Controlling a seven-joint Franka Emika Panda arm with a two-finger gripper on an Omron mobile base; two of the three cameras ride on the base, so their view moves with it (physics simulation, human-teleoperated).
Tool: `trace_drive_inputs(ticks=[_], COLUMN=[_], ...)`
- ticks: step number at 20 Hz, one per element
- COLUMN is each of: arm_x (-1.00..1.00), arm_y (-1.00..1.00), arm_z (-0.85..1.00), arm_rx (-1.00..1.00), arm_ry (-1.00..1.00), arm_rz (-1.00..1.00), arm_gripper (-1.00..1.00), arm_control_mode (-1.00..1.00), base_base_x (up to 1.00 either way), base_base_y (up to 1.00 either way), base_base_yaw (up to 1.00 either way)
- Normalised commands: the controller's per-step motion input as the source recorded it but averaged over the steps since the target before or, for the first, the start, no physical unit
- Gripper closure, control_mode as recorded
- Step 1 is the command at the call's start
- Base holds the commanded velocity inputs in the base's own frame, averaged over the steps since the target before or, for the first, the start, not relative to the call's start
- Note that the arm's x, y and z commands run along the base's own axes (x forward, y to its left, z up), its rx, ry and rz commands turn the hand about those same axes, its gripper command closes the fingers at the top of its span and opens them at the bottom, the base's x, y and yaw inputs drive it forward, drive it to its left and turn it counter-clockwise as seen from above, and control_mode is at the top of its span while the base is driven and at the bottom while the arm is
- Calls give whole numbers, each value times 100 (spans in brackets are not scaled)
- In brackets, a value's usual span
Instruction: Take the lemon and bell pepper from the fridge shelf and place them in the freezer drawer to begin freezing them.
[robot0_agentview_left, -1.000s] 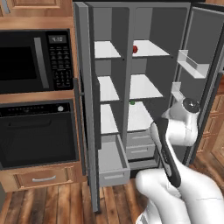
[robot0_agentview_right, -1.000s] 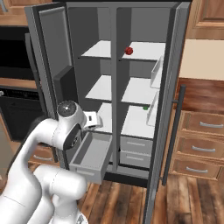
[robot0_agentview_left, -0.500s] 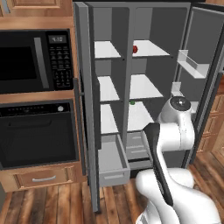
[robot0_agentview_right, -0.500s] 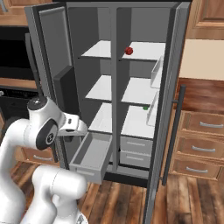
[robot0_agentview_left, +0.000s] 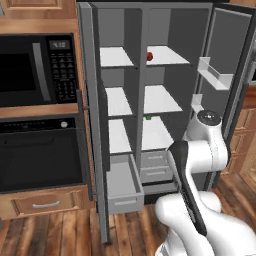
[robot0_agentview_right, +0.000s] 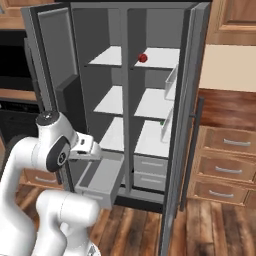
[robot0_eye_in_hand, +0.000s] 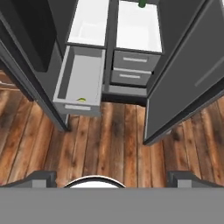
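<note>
Counting one pepper (robot0_agentview_left: 149, 56) at the shelf (robot0_agentview_left: 170, 56) edge, one lemon (robot0_eye_in_hand: 81, 99) against the drawer (robot0_eye_in_hand: 80, 81) front wall; I cannot tell my fingers' state.

Plank wood floor (robot0_eye_in_hand: 118, 131), black microwave (robot0_agentview_left: 35, 70) above oven (robot0_agentview_left: 40, 155), wooden drawers (robot0_agentview_right: 225, 165) opposite

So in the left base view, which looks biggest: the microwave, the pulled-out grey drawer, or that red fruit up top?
Largest to smallest as they look there:
1. microwave
2. freezer drawer, though it sits nearer the camera, so true size is unsure
3. bell pepper, by far the smallest
</note>
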Motion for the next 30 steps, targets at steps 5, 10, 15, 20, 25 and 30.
trace_drive_inputs(ticks=[5,10,15,20,25,30], arm_x=[0,0,0,0,0,0], arm_y=[0,0,0,0,0,0], arm_z=[0,0,0,0,0,0], arm_rx=[0,0,0,0,0,0], arm_ry=[0,0,0,0,0,0], arm_rz=[0,0,0,0,0,0], arm_gripper=[-100,-100,-100,-100,-100,-100], arm_control_mode=[100,100,100,100,100,100], base_base_x=[36,61,39,51,50,30], base_base_y=[-39,-28,-43,-26,-18,-22], base_base_yaw=[11,18,13,1,0,0])
